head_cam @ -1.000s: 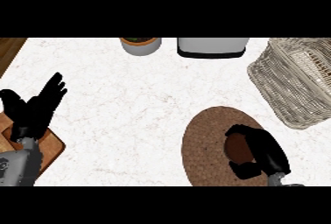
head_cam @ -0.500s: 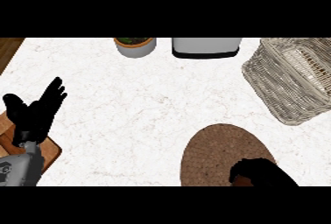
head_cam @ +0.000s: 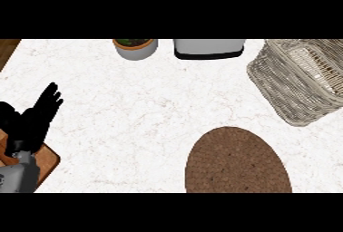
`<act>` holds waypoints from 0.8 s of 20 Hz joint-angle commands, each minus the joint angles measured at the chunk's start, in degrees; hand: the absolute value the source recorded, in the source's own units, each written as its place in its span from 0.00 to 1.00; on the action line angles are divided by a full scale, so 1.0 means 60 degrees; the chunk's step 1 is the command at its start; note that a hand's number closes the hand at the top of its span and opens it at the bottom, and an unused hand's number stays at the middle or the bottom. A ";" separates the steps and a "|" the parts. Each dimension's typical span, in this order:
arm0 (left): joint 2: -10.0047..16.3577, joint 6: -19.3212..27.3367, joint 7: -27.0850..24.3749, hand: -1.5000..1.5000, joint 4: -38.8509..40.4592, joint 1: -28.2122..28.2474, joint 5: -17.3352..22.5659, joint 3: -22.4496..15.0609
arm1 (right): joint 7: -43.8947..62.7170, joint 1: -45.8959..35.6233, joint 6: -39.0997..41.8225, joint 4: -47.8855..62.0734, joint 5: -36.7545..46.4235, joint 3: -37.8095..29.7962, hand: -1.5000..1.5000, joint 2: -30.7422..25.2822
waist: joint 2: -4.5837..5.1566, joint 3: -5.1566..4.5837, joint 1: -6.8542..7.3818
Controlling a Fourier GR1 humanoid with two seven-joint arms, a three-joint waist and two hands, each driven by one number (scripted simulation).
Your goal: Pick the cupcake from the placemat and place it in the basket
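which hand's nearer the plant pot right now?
Left. The left hand rests open at the view's left edge, below and left of the plant pot. The right hand is not in view.

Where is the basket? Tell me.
Head view: the basket sits at the upper right, above the round brown placemat and right of the grey container.

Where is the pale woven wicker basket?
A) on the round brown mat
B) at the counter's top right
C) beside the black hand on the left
B: the pale woven wicker basket sits at the upper right, off the round brown woven placemat and far from the black left hand.
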 commanded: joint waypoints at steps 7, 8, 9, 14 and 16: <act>0.0119 -0.0072 0.0211 0.50 -0.0102 -0.0068 0.0101 0.0101 | -0.3583 0.2728 0.0510 -0.1502 -0.5085 -0.3197 1.00 -0.1388 | 0.0021 -0.0024 -0.0021; 0.0112 -0.0048 0.0226 0.50 -0.0174 -0.0001 -0.0018 0.0000 | -0.3765 0.3044 0.0631 -0.1510 -0.5505 -0.3600 1.00 -0.1532 | 0.0009 -0.0023 -0.0041; 0.0053 0.0103 0.0473 0.50 -0.0354 -0.0090 0.0033 0.0042 | -0.3389 0.3467 0.0721 -0.2044 -0.5866 -0.3963 1.00 -0.1586 | 0.0012 -0.0031 0.0015; 0.0006 0.0062 0.0568 0.50 -0.0330 -0.0295 0.0003 -0.0075 | -0.2803 0.4229 0.1507 -0.2578 -0.8039 -0.6564 1.00 -0.1817 | 0.0047 -0.0033 0.0106; 0.0007 0.0116 0.0125 0.50 0.0067 -0.0316 -0.0147 -0.0012 | -0.2209 0.4469 0.1831 -0.3103 -0.8964 -0.7605 1.00 -0.1833 | 0.0064 -0.0050 0.0073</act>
